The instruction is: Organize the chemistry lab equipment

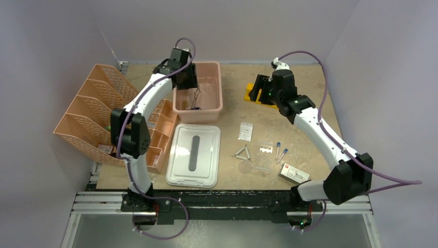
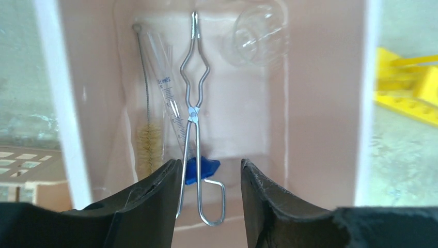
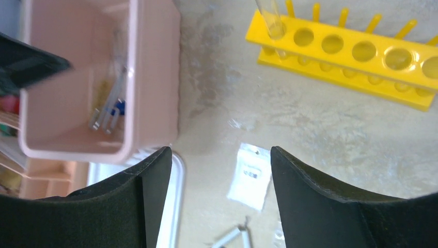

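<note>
Top external view, Ana logging: the left arm reaches to the far side, with the left end effector (image 2: pixel 210 163) over the pink tub (image 1: pixel 220 90). Its white lid (image 1: pixel 193 155) lies flat on the bench (image 1: pixel 310 77), just in front of the tub.

Ben: Left wrist agrees. Fingers spread, nothing pinched. The wire tongs (image 2: pixel 192 111) sit in the tub below. Their looped handle shows in the gap, one leg right at the left finger's edge. Can't tell if it touches.

Ana: What else is in the tub?

Ben: A graduated glass cylinder (image 2: pixel 173 103) with a blue foot, just left of the tongs. A bristle brush (image 2: pixel 149 150) left of that. A round clear glass vessel (image 2: pixel 258 39) at the far end.

Ana: Right arm?

Ben: The right end effector (image 3: pixel 221 152) is spread wide and holds nothing, above the bench between the tub and the yellow rack (image 3: pixel 361 51). One glass tube (image 3: pixel 271 20) stands in the rack's end hole. A small clear packet (image 3: pixel 250 175) lies on the bench under the gap.

Ana: Loose near the front edge: a wire triangle (image 1: pixel 241 153), a round dish (image 1: pixel 247 166), two blue-capped vials (image 1: pixel 281 151), a small white box (image 1: pixel 294 173). At the left edge, the peach organizer (image 1: pixel 88 113).
</note>
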### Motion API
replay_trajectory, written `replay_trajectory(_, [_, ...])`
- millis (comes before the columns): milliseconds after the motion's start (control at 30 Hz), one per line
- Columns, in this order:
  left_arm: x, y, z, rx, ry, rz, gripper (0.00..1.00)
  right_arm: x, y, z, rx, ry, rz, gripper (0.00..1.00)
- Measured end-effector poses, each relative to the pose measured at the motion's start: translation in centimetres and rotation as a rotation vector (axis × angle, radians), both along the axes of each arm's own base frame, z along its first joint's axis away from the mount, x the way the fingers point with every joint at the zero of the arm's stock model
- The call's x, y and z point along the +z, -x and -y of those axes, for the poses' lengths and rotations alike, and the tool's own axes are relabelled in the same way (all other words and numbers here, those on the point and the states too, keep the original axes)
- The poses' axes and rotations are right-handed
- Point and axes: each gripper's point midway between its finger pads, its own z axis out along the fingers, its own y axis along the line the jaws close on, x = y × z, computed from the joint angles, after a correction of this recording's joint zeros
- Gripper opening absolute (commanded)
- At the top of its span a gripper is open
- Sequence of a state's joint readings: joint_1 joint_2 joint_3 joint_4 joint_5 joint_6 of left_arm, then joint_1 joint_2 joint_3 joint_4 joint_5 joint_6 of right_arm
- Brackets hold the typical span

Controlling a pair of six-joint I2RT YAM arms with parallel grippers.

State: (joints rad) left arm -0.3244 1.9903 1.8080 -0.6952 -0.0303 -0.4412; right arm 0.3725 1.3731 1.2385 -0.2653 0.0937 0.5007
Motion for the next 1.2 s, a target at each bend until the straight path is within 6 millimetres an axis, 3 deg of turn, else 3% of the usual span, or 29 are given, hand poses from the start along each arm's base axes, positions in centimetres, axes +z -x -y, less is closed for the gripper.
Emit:
replay_trajectory(200, [6.7,1.9,-0.1,-0.02,0.071,0.202,0.5,-4.4,2.7,0.3,0.118,0.116,-0.124,0.67])
replay_trajectory(333, [8.8,3.4,-0.1,-0.033,0.111,0.294,0.5,-8.4,5.0,-0.7,0.213,0.168,-0.24,0.45])
replay_trajectory(467, [8.3,4.0,0.2,-0.044,0.134,0.309,0.51,-13.3,7.7,-3.5,0.339,0.245,-0.39,0.28])
replay_trajectory(633, [7.0,4.3,0.4,-0.049,0.147,0.288,0.51,-17.8,11.0,-4.2,0.401,0.32,-0.553,0.3])
replay_trajectory(867, [7.2,5.0,0.7,-0.063,0.176,0.295,0.51,-19.5,13.5,-2.8,0.409,0.36,-0.659,0.33])
replay_trajectory(1200, [7.9,5.0,0.9,-0.061,0.201,0.318,0.52,-21.8,15.6,-3.2,0.457,0.385,-0.761,0.36])
